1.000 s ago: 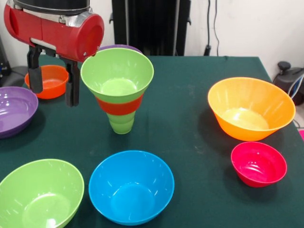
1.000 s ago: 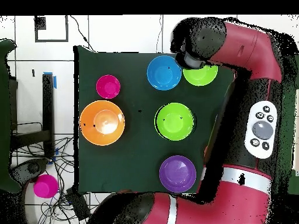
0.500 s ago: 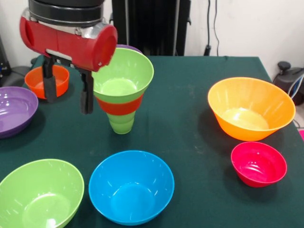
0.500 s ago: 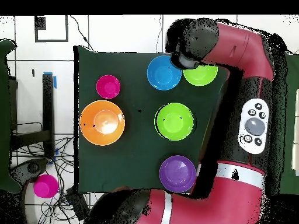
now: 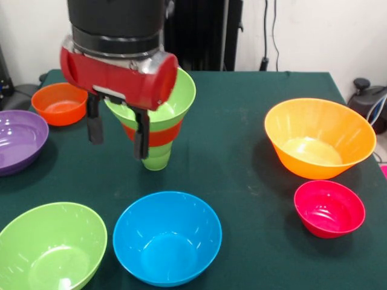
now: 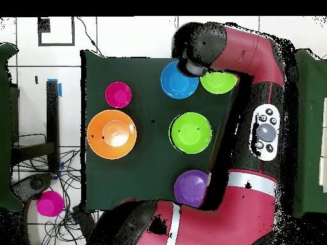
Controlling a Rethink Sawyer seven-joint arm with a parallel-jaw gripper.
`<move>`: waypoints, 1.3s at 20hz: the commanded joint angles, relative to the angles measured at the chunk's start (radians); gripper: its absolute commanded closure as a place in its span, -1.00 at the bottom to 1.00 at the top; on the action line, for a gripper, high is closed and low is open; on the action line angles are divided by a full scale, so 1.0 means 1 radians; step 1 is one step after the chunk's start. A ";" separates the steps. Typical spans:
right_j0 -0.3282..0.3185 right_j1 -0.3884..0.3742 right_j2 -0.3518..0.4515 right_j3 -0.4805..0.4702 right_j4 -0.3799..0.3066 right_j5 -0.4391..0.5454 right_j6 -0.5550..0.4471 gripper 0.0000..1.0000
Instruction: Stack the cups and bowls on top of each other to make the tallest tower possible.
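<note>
The tower (image 5: pixel 164 134) stands left of centre: a light-green cup (image 5: pixel 158 158) as base, an orange-red bowl band, and a lime-green bowl (image 5: pixel 179 95) on top. From above the tower shows as a green disc (image 6: pixel 191 132). My gripper (image 5: pixel 117 138) hangs open and empty, raised off the table, covering the tower's left rim in the front view. Loose bowls lie around: blue (image 5: pixel 167 237), lime-green (image 5: pixel 51 246), large orange (image 5: pixel 319 138), pink-red (image 5: pixel 329 208), purple (image 5: pixel 18 140), small orange-red (image 5: pixel 59 103).
In the overhead view the red arm (image 6: pixel 255 127) curves along the table's right side and partly covers a purple bowl (image 6: pixel 191 188). The blue bowl (image 6: pixel 179 79) and lime-green bowl (image 6: pixel 219 81) lie under the wrist. The green cloth's edge (image 6: pixel 84 127) runs close to the orange bowl (image 6: pixel 112 134).
The gripper has swung rightward in the front view, from beside the small orange-red bowl to in front of the tower's left rim, staying open. No bowl has moved.
</note>
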 commanded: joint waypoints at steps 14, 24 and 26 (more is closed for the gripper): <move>0.020 0.215 0.082 -0.251 -0.009 -0.009 -0.010 -1.00; 0.016 0.203 0.075 -0.192 0.025 -0.067 0.023 -1.00; 0.016 0.204 0.069 -0.172 0.027 -0.084 0.037 -1.00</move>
